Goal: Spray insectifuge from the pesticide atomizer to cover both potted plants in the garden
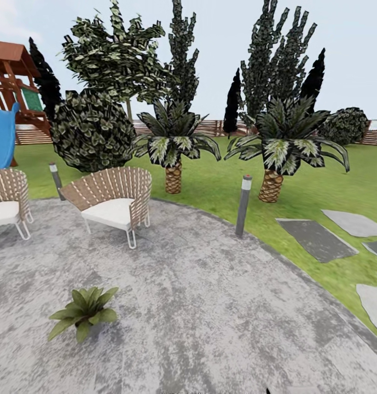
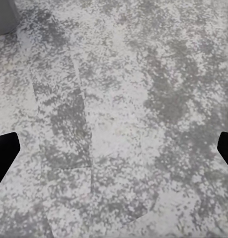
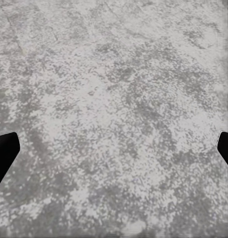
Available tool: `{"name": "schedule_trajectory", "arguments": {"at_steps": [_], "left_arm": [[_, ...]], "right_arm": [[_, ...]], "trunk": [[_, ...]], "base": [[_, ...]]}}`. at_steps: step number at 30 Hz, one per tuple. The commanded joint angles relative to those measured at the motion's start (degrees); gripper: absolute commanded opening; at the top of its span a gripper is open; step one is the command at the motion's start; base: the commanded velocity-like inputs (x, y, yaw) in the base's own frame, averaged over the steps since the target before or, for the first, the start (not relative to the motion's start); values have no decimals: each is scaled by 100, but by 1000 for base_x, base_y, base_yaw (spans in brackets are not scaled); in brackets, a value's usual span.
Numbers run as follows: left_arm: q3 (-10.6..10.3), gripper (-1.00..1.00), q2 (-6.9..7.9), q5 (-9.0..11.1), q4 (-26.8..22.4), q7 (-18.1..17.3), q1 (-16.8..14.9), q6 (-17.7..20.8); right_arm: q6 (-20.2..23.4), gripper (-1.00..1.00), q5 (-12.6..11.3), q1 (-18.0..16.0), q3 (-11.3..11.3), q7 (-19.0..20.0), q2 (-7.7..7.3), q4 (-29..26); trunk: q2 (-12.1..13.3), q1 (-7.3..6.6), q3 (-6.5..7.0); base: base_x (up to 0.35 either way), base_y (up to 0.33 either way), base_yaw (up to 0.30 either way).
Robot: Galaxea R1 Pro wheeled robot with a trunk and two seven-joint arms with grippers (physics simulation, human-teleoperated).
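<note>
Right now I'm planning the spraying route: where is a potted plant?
In the head view, one potted plant stands on the paved patio at lower left, in front of the nearer wicker chair.

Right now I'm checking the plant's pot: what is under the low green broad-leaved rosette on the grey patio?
Under the low green broad-leaved rosette only mottled grey paving and a shadow show; its leaves cover any pot.

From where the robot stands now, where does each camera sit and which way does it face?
Head view: on the head, facing forward over the patio to one potted plant, wicker chairs, palms.
Left wrist view: looks down at paving; left gripper fingertips at both edges.
Right wrist view: likewise, right gripper.
Both wrist views share the mottled grey paving.
</note>
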Motion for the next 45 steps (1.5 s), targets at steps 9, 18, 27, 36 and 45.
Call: {"name": "schedule_trajectory", "arguments": {"at_steps": [9, 18, 27, 36, 45], "left_arm": [[0, 100, 1, 1, 3, -1, -3, -18], [-16, 100, 1, 1, 3, 1, -3, -18], [-17, 100, 1, 1, 3, 0, -3, -18], [-18, 100, 1, 1, 3, 1, -3, -18], [-12, 100, 1, 1, 3, 2, -3, -18]], "right_arm": [[-18, 100, -4, -4, -1, 1, 0, 5], [-18, 100, -4, -4, 0, 1, 0, 4], [-18, 100, -4, -4, -1, 1, 0, 5], [-18, 100, -4, -5, -1, 1, 0, 5], [-19, 100, -4, -5, 0, 1, 0, 5]], "trunk": [[-365, 198, -235], [-726, 396, -464], [-1087, 593, -693], [-1448, 791, -924], [-1689, 923, -1101]], "base": [[0, 0, -195], [0, 0, -194], [0, 0, -190], [0, 0, -182], [0, 0, -177]]}}
